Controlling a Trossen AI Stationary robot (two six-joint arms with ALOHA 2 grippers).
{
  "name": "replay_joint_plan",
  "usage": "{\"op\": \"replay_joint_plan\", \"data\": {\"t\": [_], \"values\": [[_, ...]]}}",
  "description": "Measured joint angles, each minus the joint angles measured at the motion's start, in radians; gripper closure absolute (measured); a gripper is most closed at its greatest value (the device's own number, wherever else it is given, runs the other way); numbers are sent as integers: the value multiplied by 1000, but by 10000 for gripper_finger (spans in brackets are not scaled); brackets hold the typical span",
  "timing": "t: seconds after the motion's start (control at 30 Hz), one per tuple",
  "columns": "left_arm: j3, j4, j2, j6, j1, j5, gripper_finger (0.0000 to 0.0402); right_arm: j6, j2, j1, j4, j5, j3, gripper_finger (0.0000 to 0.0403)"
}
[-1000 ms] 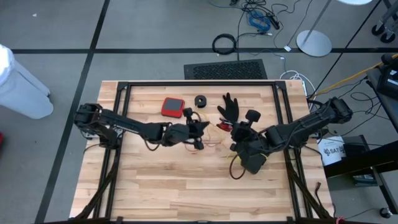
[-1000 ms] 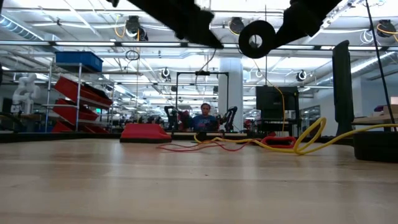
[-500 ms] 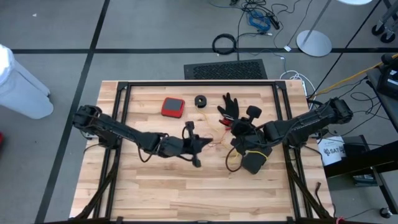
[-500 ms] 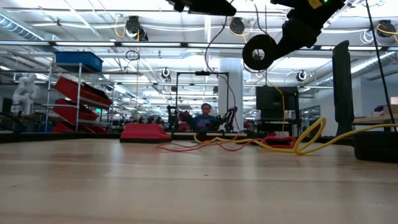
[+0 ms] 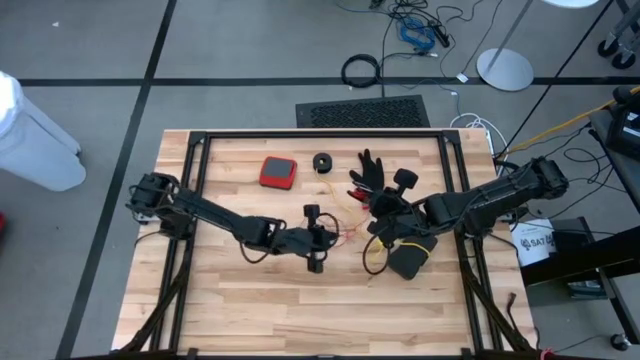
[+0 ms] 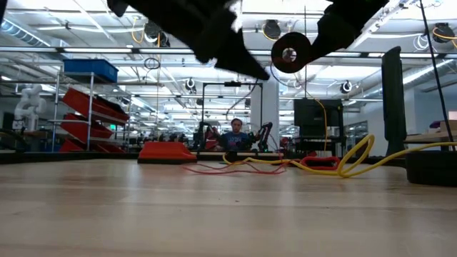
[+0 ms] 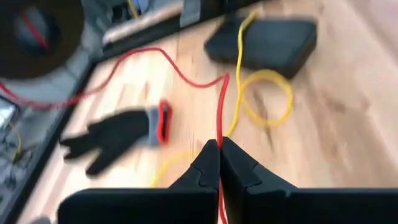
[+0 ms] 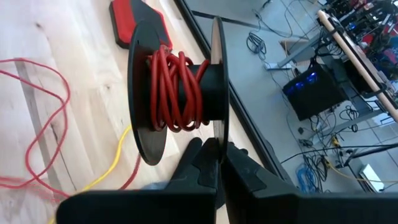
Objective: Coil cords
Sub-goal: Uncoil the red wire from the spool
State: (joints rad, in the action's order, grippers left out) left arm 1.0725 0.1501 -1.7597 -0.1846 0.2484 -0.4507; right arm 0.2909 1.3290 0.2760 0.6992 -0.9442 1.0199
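The red-orange cord [image 7: 186,73] runs slack from my left gripper [image 7: 219,149], which is shut on it above the table's middle [image 5: 320,238], up to a black reel [image 8: 180,93]. Part of the cord is wound on that reel. My right gripper [image 8: 211,149] is shut on the reel and keeps it in the air right of centre [image 5: 404,178]. The yellow cord [image 7: 267,99] lies in a loose loop on the table beside a black box [image 5: 408,258]. A second small black reel [image 5: 323,161] lies on its side at the far middle. My left gripper pinches a single strand of the red-orange cord [image 7: 220,121] between its two fingers, slanting down toward the table's right side. The strand leaves the fingertips and curves away slack toward the reel. My right gripper pinches the rim of one reel flange [image 8: 216,134] between its two fingers. The reel is lifted clear of the table, its axle lying about level across the fingers.
A black glove with a red cuff [image 5: 370,172] lies between the two grippers toward the far side. A flat red object [image 5: 278,172] sits at the far left-middle. Loose red and yellow cord loops [image 6: 250,168] trail over the table's middle. Bare wood [image 5: 300,310] lies toward the near edge.
My left gripper has moved toward the table's near edge and sunk, tipping further down, still shut on the red-orange cord, which trails after it from the reel.
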Motion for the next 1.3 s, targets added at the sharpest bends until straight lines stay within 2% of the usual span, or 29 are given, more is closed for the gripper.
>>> {"op": "replay_joint_plan", "data": {"t": [0.23, 0.37, 0.57, 0.73, 0.9, 0.97, 1.03, 1.17, 1.3], "values": [[0, -206, -6, 97, -43, -26, 399, -7, -42, 0, 1, -1, 0, 403], [0, -285, -6, 154, -58, -42, 382, -9, -73, 0, 1, -2, 0, 403], [0, -276, -6, 155, -57, -44, 293, -15, -98, 8, 2, -2, 0, 403], [0, -189, -6, 206, -55, 47, 217, -15, -105, 8, 16, 0, 0, 403], [0, -118, -6, 206, -32, 136, 178, -15, -105, 8, 23, 3, 0, 403], [0, -91, -6, 199, -19, 136, 173, -15, -105, 8, 25, 4, 0, 403], [-1, -65, 0, 167, -6, 92, 172, -14, -105, 12, 24, 4, 0, 403], [-1, 32, 4, 127, -1, -93, 171, -10, -105, 24, 13, 4, 0, 403], [-1, 184, 6, 140, -38, -127, 171, -48, -105, 47, -34, 5, -1, 403]]}}
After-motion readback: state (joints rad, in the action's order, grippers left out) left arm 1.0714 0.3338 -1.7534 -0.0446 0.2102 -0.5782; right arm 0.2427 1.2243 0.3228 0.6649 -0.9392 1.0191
